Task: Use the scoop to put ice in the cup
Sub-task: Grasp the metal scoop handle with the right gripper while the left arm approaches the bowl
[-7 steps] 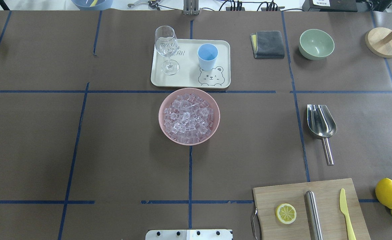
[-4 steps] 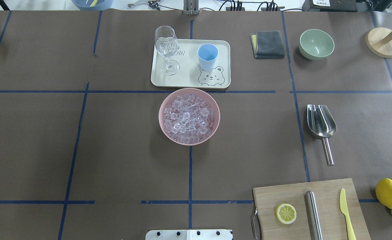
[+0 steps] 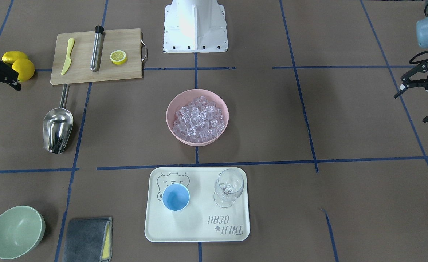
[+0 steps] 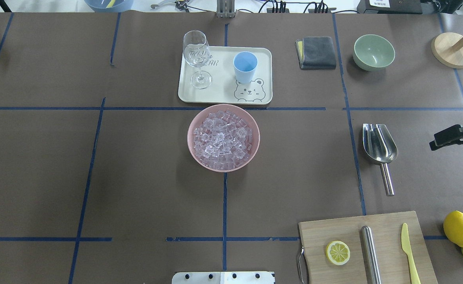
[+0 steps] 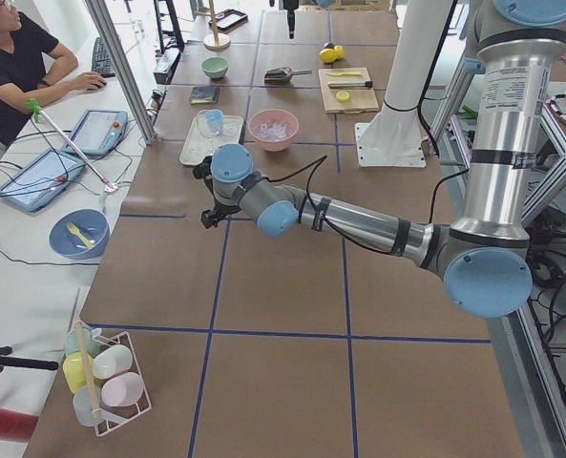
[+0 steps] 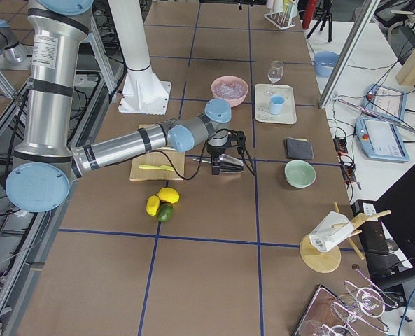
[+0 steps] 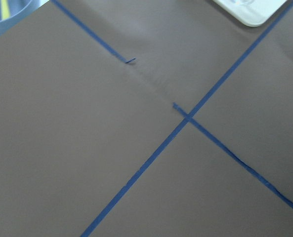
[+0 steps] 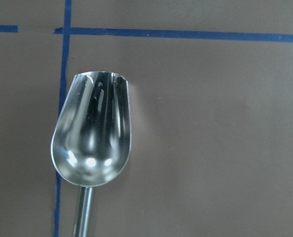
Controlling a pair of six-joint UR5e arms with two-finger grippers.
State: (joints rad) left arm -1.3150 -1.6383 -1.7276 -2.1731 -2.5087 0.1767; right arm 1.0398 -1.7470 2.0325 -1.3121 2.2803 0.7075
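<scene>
Left pincer (image 3: 409, 108) wide; tray (image 3: 195, 231) "TAIJI BEAR"

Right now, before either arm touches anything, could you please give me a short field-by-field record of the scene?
ice: piled in the pink bowl, mid-table
cup: upright on the bear tray, beside the wine glass, empty
scoop: lying on the table, empty, handle toward the robot
right gripper: open, near the scoop, holding nothing
left gripper: open, far from the task items, holding nothing
</scene>
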